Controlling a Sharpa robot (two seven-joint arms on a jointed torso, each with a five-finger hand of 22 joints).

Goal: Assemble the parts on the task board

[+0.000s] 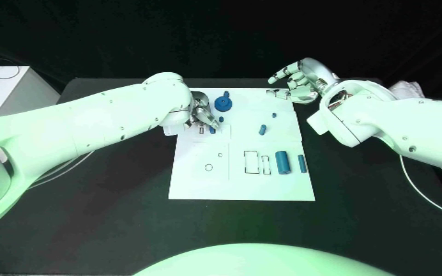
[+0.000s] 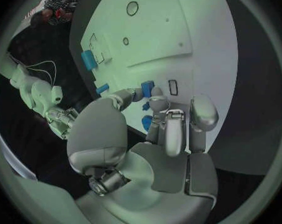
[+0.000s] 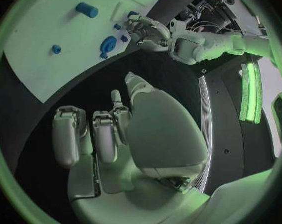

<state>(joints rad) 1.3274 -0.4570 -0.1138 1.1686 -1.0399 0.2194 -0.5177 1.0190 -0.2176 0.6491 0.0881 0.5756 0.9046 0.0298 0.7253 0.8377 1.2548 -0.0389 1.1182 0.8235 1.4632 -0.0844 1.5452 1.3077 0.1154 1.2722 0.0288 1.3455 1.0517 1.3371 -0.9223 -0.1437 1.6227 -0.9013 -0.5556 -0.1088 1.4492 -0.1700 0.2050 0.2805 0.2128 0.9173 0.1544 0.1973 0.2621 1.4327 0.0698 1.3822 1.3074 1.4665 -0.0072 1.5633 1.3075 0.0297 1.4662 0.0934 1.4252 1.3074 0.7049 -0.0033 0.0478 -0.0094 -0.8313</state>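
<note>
One small blue part [image 2: 147,89] sits pinched in the left hand [image 1: 202,115] fingers [image 2: 155,104] over the task board [image 1: 241,180]; the right hand [image 1: 302,81] hovers empty, fingers loosely curled.

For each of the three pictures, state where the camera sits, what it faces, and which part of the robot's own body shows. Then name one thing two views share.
Head view: on the robot's head, looking down at the task board; both arms reach in, left hand and right hand.
Left wrist view: behind the left hand, facing the board and a small blue part at its fingertips.
Right wrist view: behind the right hand, over the black table beside the board.
Shared: the blue gear-like part.
</note>
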